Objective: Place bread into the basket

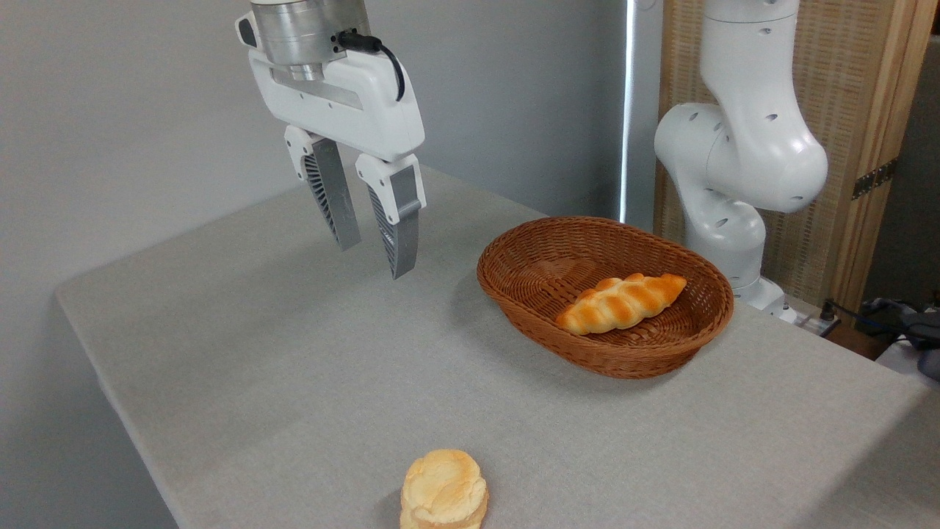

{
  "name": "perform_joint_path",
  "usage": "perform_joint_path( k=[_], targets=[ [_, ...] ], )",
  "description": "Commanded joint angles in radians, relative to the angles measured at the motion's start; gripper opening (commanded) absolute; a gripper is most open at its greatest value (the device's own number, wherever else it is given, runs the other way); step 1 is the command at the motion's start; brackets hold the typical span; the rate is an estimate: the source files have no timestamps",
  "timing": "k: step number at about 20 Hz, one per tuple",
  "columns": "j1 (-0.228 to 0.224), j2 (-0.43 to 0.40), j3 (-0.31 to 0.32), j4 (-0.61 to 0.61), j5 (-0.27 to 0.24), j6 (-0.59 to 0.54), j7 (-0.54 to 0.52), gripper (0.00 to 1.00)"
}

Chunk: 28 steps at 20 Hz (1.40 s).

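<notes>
Well below and toward the camera from the gripper [374, 257], the bun [443, 489] lies on the table's [294, 382] near edge, outside the basket [507, 283]; the jaws hang wide open, empty.

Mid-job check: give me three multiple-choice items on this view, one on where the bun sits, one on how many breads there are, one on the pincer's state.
1. Where is the bun?
A. In the basket
B. On the table near the front edge
C. In the pincer

2. How many breads show?
A. One
B. Two
C. Three

3. The pincer is:
A. Open, empty
B. Shut on the bun
C. Inside the basket

Key: 1 B, it lies on the cloth, apart from the basket. 2 B, the bun plus the braided loaf in the basket. 3 A, its fingers stand apart in the air.
</notes>
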Motion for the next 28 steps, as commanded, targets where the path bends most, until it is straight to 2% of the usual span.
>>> perform_joint_path(
  k=[1, 19, 24, 28],
  targets=[
    [0.008, 0.001, 0.018, 0.026, -0.055, -0.038, 0.021, 1.0],
    [0.008, -0.001, 0.02, 0.023, -0.054, -0.012, 0.019, 1.0],
    [0.008, -0.004, 0.078, 0.012, -0.055, 0.062, 0.025, 1.0],
    [0.017, -0.02, 0.129, -0.042, -0.048, 0.134, 0.126, 1.0]
  ],
)
